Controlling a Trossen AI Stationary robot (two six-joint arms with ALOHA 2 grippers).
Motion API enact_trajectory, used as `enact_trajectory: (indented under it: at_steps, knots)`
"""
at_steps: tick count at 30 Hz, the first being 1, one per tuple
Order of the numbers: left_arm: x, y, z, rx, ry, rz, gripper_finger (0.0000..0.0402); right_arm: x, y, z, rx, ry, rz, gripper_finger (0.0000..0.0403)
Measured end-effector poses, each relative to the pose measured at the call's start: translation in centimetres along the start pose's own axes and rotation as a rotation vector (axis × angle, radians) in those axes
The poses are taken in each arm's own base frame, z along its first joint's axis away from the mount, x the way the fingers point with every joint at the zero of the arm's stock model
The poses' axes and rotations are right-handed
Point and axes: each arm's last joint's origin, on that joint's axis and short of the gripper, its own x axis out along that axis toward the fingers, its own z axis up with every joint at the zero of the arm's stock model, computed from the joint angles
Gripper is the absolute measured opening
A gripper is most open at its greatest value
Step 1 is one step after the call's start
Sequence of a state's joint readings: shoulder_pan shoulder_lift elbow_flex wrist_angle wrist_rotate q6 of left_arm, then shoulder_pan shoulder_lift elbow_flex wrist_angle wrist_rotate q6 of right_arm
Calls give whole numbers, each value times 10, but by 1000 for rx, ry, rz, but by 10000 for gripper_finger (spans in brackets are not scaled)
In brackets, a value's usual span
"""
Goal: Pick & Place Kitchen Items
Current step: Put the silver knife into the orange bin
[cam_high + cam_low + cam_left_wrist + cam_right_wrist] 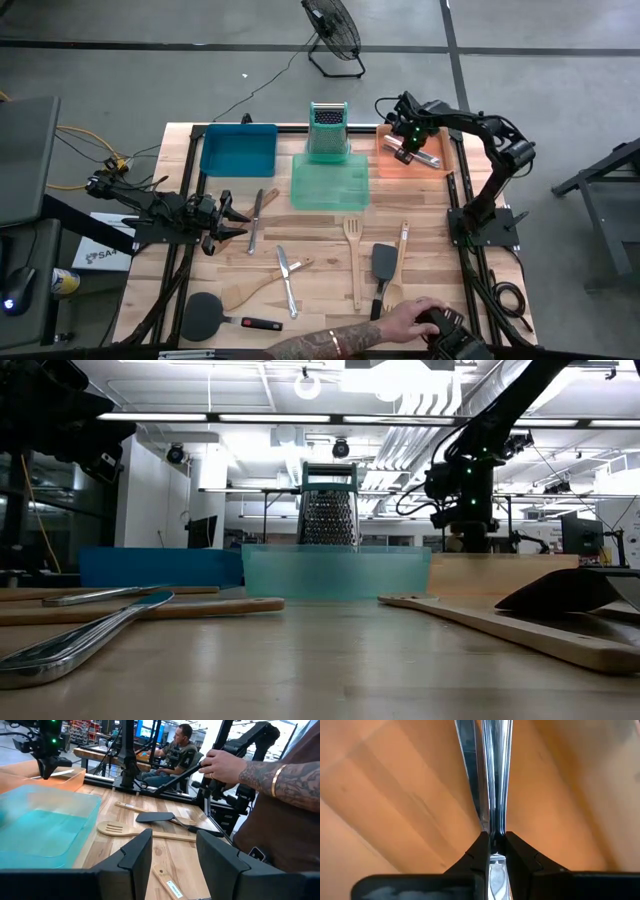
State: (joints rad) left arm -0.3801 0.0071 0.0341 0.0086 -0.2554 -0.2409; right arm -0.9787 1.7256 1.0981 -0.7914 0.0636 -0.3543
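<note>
My right gripper (404,142) points down over the orange tray (440,165) at the table's far right, shut on a silver metal utensil (495,775). Another silver utensil (424,158) lies in that tray. My left gripper (240,222) waits open and level at the table's left, nothing between its fingers (135,855). Loose on the wood lie a knife (257,212), another knife (287,272), a wooden spoon (250,291), a red-tipped black spatula (215,316), a wooden slotted spatula (353,250), a black spatula (383,268) and a wooden spoon (400,250). My right gripper pinches the silver utensil's narrow handle (494,831) between its two fingers, from above and pointing down. The utensil runs on from the fingers toward the orange tray's floor. Whether its lower end touches the tray, I cannot tell.
A blue tray (238,150) and a green tray (330,182) stand along the far edge, with an upright metal grater (327,132) behind the green one. A person's tattooed hand (405,322) rests on a device at the near right edge.
</note>
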Motion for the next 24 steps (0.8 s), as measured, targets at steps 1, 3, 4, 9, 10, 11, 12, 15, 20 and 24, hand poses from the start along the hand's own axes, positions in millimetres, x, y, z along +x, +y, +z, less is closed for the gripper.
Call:
enact_trajectory:
  at_steps: [1, 3, 4, 9, 10, 11, 12, 15, 20, 24]
  knots:
    - [0, 0, 0, 0, 0, 0, 152, 0, 0, 0, -12, -3, 8, 31]
    - [0, 0, 0, 0, 0, 0, 152, 0, 1, 0, -25, -9, 24, 31]
    - [0, 0, 0, 0, 0, 0, 152, 0, 1, 0, -30, -11, 31, 31]
    - [0, 0, 0, 0, 0, 0, 152, 0, 2, 0, -60, -22, 69, 31]
    - [0, 0, 0, 0, 0, 0, 152, 0, 2, 0, -67, -23, 70, 31]
    - [0, 0, 0, 0, 0, 0, 152, 0, 2, 0, -71, -23, 71, 31]
    - [0, 0, 0, 0, 0, 0, 152, 1, 2, 0, -73, -19, 72, 31]
    - [0, 0, 0, 0, 0, 0, 152, 9, 2, 1, -71, 7, 90, 31]
    - [0, 0, 0, 0, 0, 0, 152, 16, 1, 4, -70, 0, 74, 31]
    - [0, 0, 0, 0, 0, 0, 152, 17, 0, 4, -91, 4, 67, 33]
